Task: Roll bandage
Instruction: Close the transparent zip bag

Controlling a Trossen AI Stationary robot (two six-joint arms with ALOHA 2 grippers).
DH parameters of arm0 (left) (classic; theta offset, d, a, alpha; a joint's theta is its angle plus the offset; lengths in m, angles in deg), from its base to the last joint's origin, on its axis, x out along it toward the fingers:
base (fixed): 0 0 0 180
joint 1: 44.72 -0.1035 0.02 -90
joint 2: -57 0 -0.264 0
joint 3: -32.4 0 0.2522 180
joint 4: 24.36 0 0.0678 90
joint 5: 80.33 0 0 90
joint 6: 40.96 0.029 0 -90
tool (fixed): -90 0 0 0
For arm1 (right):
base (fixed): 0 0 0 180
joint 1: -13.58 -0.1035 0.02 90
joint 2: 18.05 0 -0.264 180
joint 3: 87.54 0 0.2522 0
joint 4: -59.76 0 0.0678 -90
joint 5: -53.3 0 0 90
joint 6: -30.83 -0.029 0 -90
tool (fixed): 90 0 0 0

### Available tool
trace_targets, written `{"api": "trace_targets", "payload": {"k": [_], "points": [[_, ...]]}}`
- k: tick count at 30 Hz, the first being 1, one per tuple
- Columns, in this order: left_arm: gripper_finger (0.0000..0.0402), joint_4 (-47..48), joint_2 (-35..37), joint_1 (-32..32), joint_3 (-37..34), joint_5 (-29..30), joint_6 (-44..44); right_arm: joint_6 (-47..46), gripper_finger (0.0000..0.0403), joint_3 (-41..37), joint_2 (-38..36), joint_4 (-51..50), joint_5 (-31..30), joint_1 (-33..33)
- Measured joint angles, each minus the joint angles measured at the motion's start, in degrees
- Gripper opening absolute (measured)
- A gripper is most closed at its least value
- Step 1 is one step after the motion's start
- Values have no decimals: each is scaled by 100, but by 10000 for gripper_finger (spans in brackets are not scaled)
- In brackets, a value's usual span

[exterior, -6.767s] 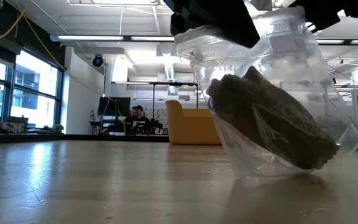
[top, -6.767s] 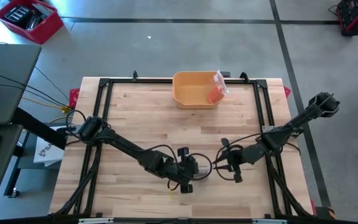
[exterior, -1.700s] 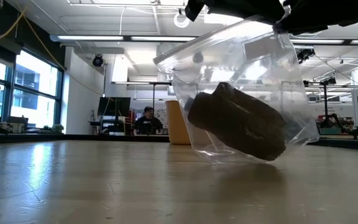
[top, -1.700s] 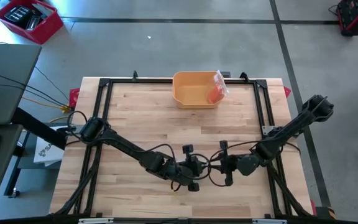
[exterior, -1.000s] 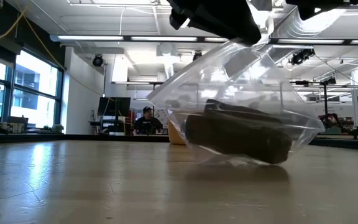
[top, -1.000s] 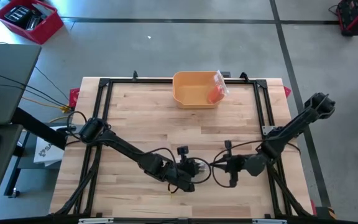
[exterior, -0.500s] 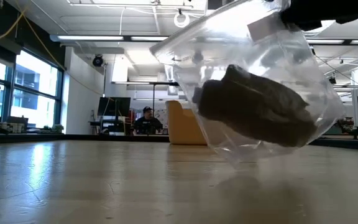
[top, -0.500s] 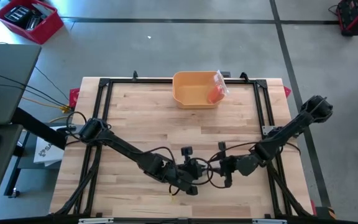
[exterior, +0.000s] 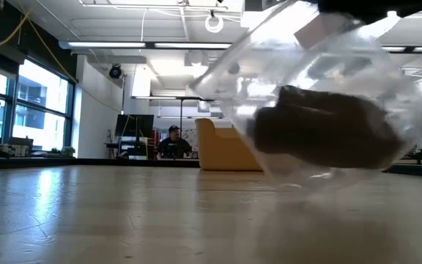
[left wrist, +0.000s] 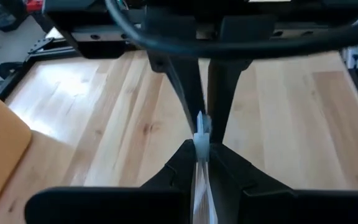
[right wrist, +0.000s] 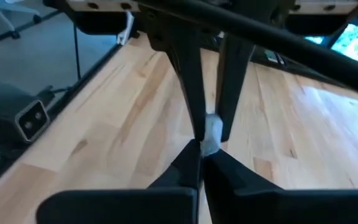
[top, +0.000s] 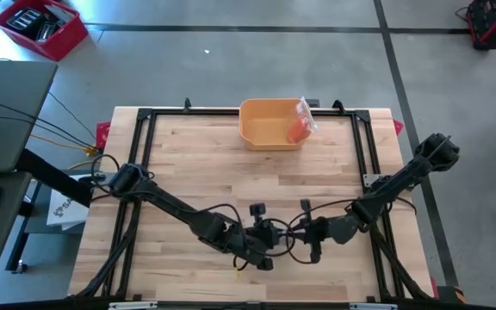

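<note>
A clear plastic bag [exterior: 321,103] hangs above the table near its front edge. A dark rolled bandage [exterior: 321,136] lies inside it. Both grippers meet tip to tip at the bag's top edge: my left gripper [top: 270,242] comes from the table's left and my right gripper [top: 300,234] from its right. Both are shut on the bag. In the low view only dark parts of the grippers show above the bag. From above, the bag is hard to make out between the arms. My left gripper pinches the bag's thin top edge [left wrist: 200,163] between its two fingers, slanting down from the table's left. The edge runs back between the fingers. The bag hangs below, clear of the table. My right gripper pinches the same top edge at its white closure piece [right wrist: 211,134], only at its fingertips. It comes slanting down from the table's right, facing the left fingers. The bag hangs tilted below, with the bandage in its bottom.
An orange bin [top: 265,129] stands at the table's far edge, with a small bag of orange contents [top: 300,120] at its right rim. A black frame [top: 145,129] runs along the table's edges. Bare wood lies between the bin and the arms.
The bag, which sagged low over the table with the bandage lying level, has been lifted higher. It has tipped and swung toward the table's right. My right gripper has drawn a little closer to my left one.
</note>
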Motion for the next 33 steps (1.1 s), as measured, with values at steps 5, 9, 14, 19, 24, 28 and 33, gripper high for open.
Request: {"api": "trace_targets", "payload": {"k": [5,9,14,19,24,28,33], "points": [[26,103,8,27,6,-30,-90,-35,1,-5,-20,130,-106,-142],[26,165,8,56,1,-24,-95,-33,0,-5,-61,147,-393,-254],[26,458,-3,99,-19,-108,-99,-31,0,-2,-322,143,-617,-342],[26,813,-24,125,-27,-203,-452,89,0,17,-717,-58,-866,-464],[25,868,-22,120,-27,-168,-640,213,0,17,-999,-166,-923,-536],[19,619,-20,120,-27,-103,-480,210,12,17,-1004,-361,-623,-463],[17,386,-14,95,-27,-188,-344,-214,76,17,-974,-398,240,-96]]}}
